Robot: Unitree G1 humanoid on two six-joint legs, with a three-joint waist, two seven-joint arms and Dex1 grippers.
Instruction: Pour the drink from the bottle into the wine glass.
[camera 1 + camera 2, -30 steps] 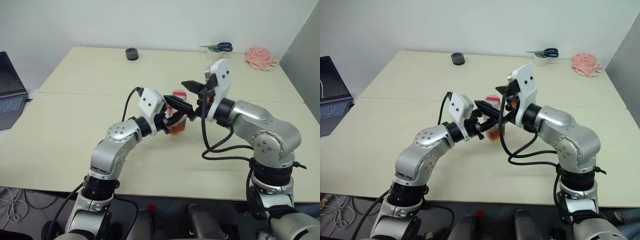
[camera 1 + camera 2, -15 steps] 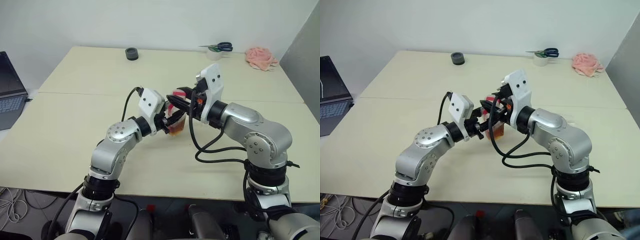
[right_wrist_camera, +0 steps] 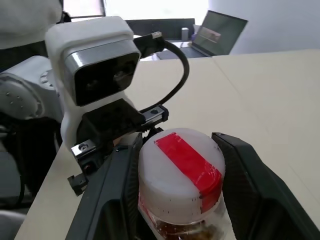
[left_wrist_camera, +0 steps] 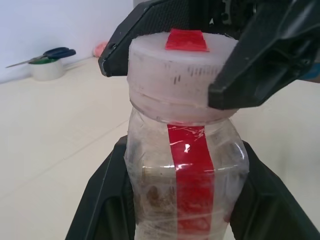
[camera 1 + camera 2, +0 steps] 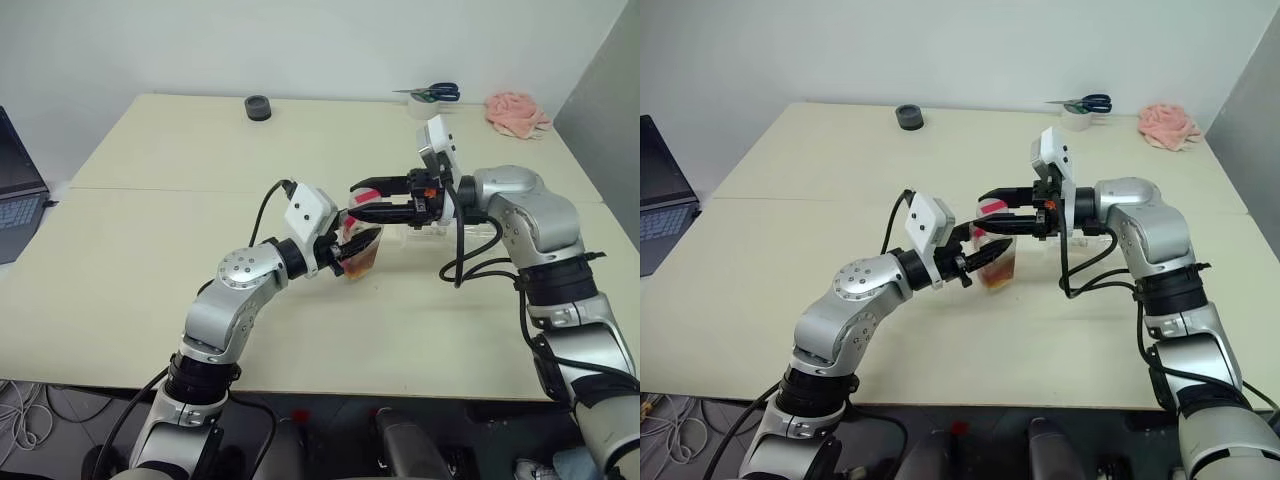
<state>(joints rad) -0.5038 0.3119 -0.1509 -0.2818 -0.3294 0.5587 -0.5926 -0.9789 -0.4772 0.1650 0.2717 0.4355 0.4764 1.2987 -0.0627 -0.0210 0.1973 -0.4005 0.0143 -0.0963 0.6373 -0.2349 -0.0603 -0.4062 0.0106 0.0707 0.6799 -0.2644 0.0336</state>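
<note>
My left gripper (image 5: 356,247) is shut on the body of the small clear bottle (image 4: 186,165), holding it upright just above the table. The bottle carries a red label strip. The amber drink (image 5: 1000,274) fills its lower part. From the right, my right gripper (image 5: 368,201) reaches in level, and its black fingers (image 3: 116,185) press both sides of the white cap (image 3: 181,172) with its red tape. Something clear lies on the table below my right wrist (image 5: 1086,234). I cannot tell whether it is the wine glass.
At the table's far edge sit a black tape roll (image 5: 258,107), scissors on a white roll (image 5: 432,96) and a pink cloth (image 5: 517,110). A laptop (image 5: 14,190) stands off the left side. A grey panel (image 5: 610,120) rises at the right.
My right arm has swung out to the right and its gripper has turned to point left. Its jaws went from wide open to closed on the cap. The left gripper and bottle stayed put.
</note>
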